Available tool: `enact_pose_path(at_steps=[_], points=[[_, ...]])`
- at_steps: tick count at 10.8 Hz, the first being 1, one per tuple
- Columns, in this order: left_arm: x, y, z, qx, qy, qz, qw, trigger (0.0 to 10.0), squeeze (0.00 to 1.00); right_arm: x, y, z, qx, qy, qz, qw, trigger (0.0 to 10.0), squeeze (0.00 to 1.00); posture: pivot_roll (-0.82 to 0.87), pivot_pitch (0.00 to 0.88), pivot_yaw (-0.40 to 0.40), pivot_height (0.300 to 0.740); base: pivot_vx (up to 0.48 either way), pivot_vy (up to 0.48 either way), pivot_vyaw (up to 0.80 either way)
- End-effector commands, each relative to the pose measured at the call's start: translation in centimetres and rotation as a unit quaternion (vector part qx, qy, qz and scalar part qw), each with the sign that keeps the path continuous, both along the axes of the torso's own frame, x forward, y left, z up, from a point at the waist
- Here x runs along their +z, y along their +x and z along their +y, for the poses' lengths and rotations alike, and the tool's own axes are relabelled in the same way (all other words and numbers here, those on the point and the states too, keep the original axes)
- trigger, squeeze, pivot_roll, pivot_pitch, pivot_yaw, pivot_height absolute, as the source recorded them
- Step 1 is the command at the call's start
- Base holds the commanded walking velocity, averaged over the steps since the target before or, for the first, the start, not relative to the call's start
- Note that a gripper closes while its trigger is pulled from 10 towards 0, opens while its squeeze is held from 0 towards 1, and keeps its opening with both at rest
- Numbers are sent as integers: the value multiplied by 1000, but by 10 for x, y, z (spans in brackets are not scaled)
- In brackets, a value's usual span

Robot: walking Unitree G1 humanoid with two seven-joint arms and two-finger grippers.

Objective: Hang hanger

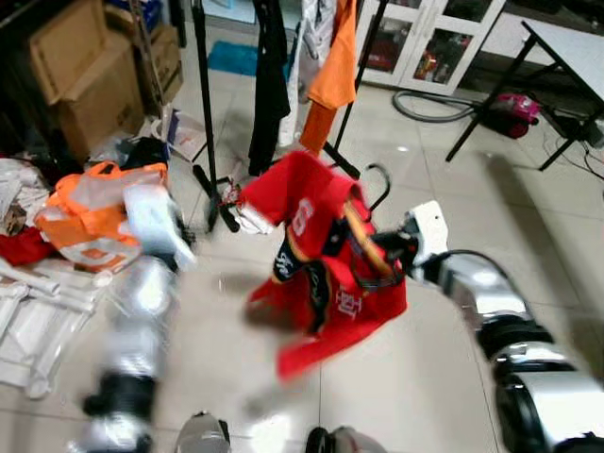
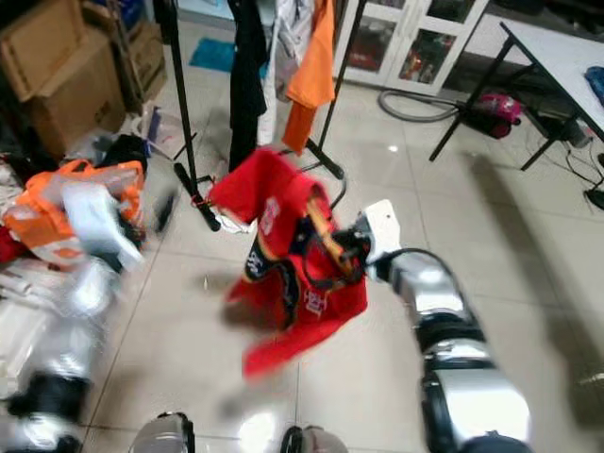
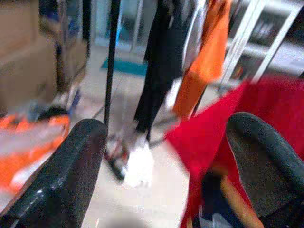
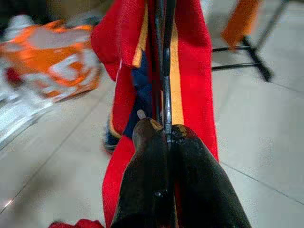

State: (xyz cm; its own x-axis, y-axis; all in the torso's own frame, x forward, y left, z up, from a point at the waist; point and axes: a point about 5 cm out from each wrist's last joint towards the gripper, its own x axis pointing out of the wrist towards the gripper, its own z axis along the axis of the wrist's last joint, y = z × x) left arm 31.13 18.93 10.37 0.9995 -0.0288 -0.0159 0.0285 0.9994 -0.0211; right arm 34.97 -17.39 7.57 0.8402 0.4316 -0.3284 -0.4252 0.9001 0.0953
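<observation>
While the right gripper (image 4: 166, 135) clamps its 2 fingers on the black hanger (image 4: 163, 57), the red jersey (image 1: 326, 274) droops from it, short of the clothes rack (image 1: 206, 123). Left gripper (image 3: 166, 161) is spread, blurred.

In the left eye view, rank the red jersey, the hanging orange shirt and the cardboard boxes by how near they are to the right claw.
1. Red jersey: on the hanger the right claw grips.
2. Hanging orange shirt: on the rack, beyond the jersey.
3. Cardboard boxes: far corner on the robot's left.
</observation>
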Motion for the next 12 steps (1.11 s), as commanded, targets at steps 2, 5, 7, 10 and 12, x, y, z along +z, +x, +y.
enact_pose_path(at_steps=[2,5,7,10,12], points=[[7,6,-14,25,-2,-6,1000,10000,0,32,19,-7,-67,-12,-75,995,0,0,81,84,-108,740,0,0,0],[18,10,-23,49,2,-39,998,10000,0,45,26,-3,-93,-18,-101,990,0,0,68,68,-120,740,0,0,0],[20,7,-28,55,8,-47,997,10000,0,50,30,1,-101,-2,-105,989,0,0,75,59,-117,740,0,0,0],[20,4,-26,69,33,-51,996,10000,0,50,31,7,-106,7,-107,988,0,0,97,47,-100,740,0,0,0],[33,6,-28,54,65,-72,994,10000,0,45,28,10,-138,28,-106,984,0,0,106,40,-120,740,0,0,0]])
